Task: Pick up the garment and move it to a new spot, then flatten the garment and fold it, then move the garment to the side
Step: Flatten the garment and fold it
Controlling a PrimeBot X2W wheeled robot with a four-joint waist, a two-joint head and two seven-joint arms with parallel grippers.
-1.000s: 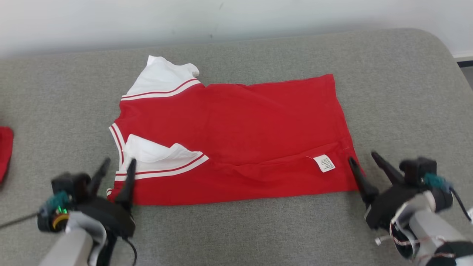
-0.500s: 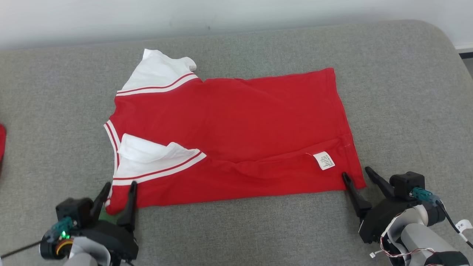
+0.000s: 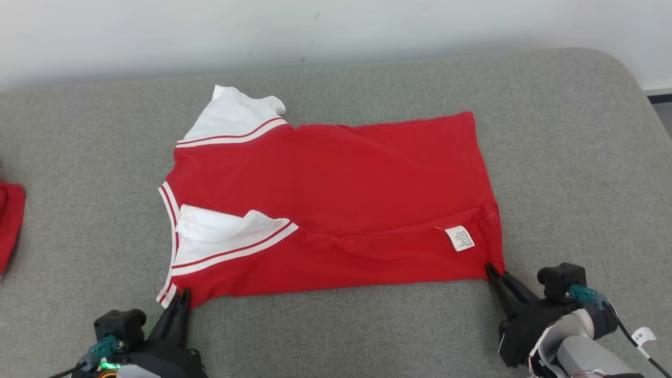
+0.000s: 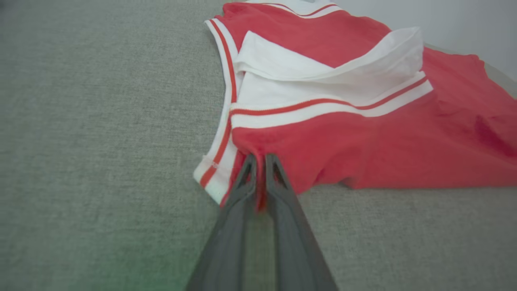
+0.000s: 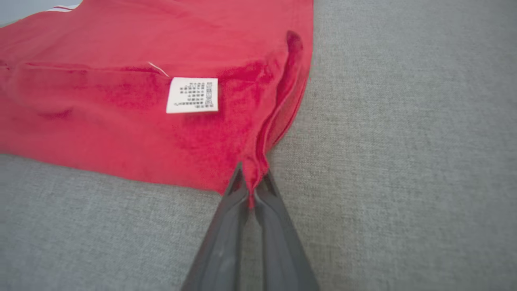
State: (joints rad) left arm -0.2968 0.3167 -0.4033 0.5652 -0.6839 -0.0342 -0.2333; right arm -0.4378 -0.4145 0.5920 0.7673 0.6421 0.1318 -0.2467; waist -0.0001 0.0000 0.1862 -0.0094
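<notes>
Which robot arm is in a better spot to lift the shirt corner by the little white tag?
Right. The right fingers are shut on the hem corner of the red-and-white fabric shirt, beside the small white rectangular tag; the left fingers pinch the near left corner.

Red garment [image 3: 336, 199], white red-striped trim; grey cushion [image 3: 577, 157]

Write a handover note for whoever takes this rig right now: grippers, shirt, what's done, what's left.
Left gripper: shut on the shirt at its near left corner.
Right gripper: shut on the near hem corner, by the label.
Shirt: spread on the grey cushion, neck to the left; near sleeve folded onto the body, far sleeve sticking out.
Done: laid out, mostly flat, a few creases.
Left: fold it, then move it aside.
Another red cloth lies at the far left.
</notes>
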